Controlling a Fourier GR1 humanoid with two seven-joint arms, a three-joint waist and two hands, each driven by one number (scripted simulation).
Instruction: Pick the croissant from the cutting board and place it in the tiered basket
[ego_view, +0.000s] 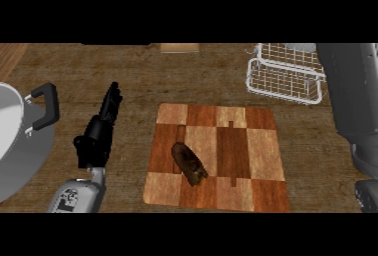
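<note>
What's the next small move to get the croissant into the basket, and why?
Probably move the left hand right, over the croissant: it lies untouched on the cutting board, and that hand is open just left of the board. The tiered basket stands farther right.

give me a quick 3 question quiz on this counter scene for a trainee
1. True or false: the croissant already lies in the tiered basket.
2. What stands at the counter's left edge? A) pot B) kettle C) toaster
3. Fill in: the left hand, left of the cutting board, is ___ (open or shut).

Key: 1 false, it lies on the cutting board; 2 A; 3 open, fingers straight.
</note>
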